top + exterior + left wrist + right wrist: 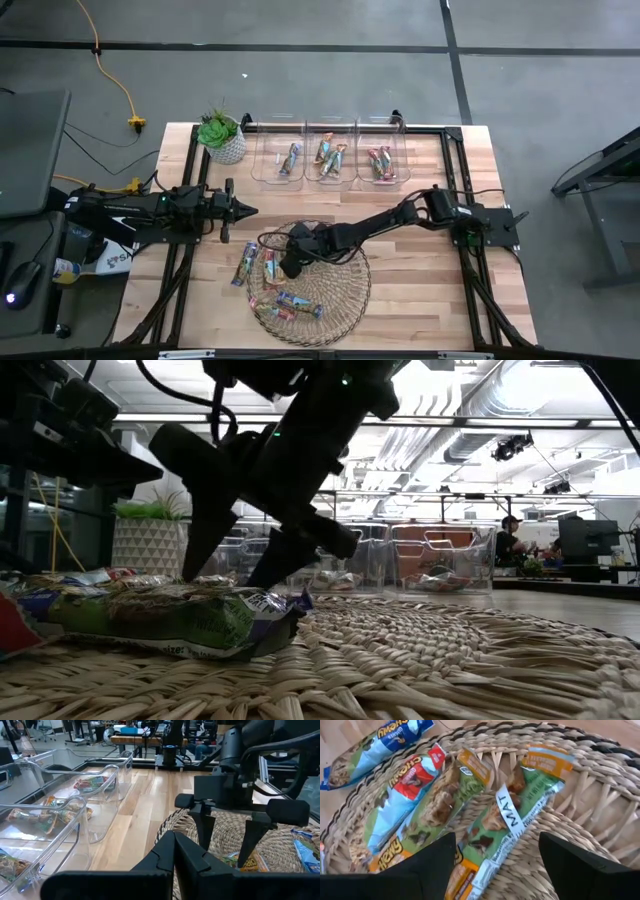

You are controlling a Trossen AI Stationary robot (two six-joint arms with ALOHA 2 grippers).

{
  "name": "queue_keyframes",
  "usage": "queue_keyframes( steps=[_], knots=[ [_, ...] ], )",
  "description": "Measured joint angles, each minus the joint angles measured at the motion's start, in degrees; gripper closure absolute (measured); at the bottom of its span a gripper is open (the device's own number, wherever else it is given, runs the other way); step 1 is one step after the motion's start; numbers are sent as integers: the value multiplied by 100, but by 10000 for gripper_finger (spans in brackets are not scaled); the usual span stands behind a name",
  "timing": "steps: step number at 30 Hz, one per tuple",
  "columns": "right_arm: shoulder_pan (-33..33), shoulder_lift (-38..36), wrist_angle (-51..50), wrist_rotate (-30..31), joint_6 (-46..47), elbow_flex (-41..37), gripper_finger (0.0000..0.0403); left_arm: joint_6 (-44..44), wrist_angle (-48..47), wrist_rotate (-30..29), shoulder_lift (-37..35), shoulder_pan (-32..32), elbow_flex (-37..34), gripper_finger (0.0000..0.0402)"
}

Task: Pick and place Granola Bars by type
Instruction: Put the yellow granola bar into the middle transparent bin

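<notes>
Several granola bars lie on the round wicker mat [345,295]. My right gripper [290,264] [495,870] is open and points down, low over a green and orange bar [520,810] with a white tag. Its fingers [205,530] stand on either side of that bar [180,615]. Beside it lie another green and orange bar [452,802], a light blue and red bar [402,795] and a blue bar [375,745]. More bars [298,306] lie toward the mat's near edge. My left gripper [250,210] [175,851] is shut and waits left of the mat.
Three clear bins [330,172] stand in a row at the far edge, the left one holding one bar and the others a few. A potted plant [222,135] stands at the far left corner. Bare wood lies between the bins and the mat. A person sits in the room behind [508,540].
</notes>
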Motion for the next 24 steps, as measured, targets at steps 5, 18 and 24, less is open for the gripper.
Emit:
queue_keyframes(
  steps=[5, 18, 24],
  knots=[
    [-2, 85, 58, -111, -3, 19, 132, 1, 0, 0, 2, 2, 0, 400],
    [0, 140, -134, -186, 26, 24, 178, 2, 2, 0, 0, 2, 0, 400],
    [0, 142, -261, -288, 41, 22, 217, 0, 0, 0, 0, 0, -2, 400]
  ],
)
